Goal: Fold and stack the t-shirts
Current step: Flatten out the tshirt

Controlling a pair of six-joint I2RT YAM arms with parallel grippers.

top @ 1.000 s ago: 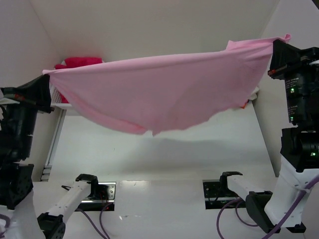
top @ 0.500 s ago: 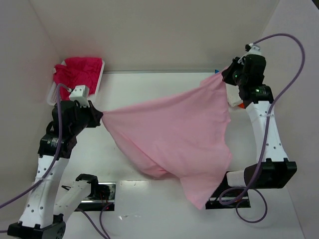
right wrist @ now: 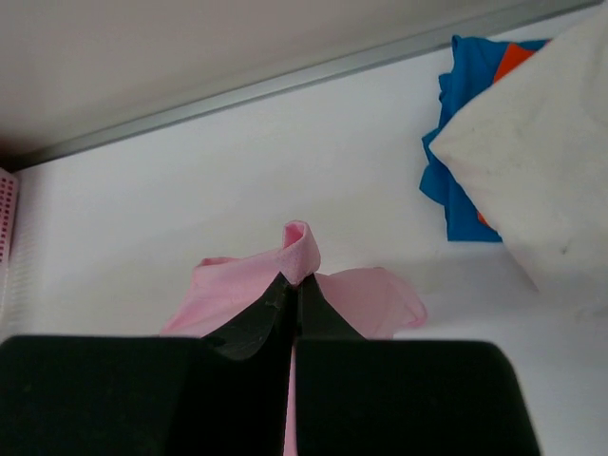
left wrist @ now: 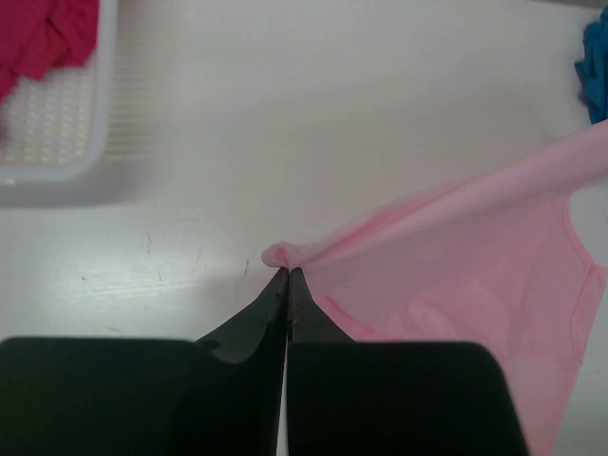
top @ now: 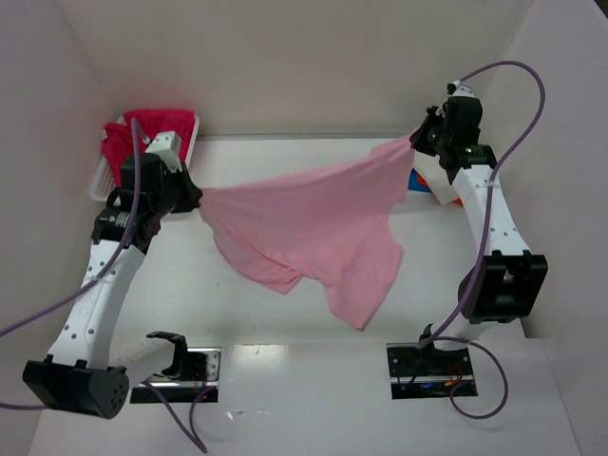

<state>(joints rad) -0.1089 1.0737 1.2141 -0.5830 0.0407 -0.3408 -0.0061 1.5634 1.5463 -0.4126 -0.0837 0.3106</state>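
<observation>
Light pink cotton t-shirt (top: pixel 313 223) is stretched across frame centre, its lower part sagging toward the white table (top: pixel 237 318). Left gripper (top: pixel 193 198), centre-left, has jaws together, clamped on one pink corner. Right gripper (top: pixel 419 139), upper right, is pinched on the opposite corner. Magenta-red shirt (top: pixel 152 128) sits in a white plastic lattice basket (top: pixel 98 182), upper left. Blue shirt (right wrist: pixel 461 142) & white shirt (right wrist: pixel 541 161) are bunched at upper right of right wrist view.

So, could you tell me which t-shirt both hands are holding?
The light pink t-shirt, stretched between the left hand and right hand; the magenta-red one lies in the basket, the blue one lies untouched.
</observation>
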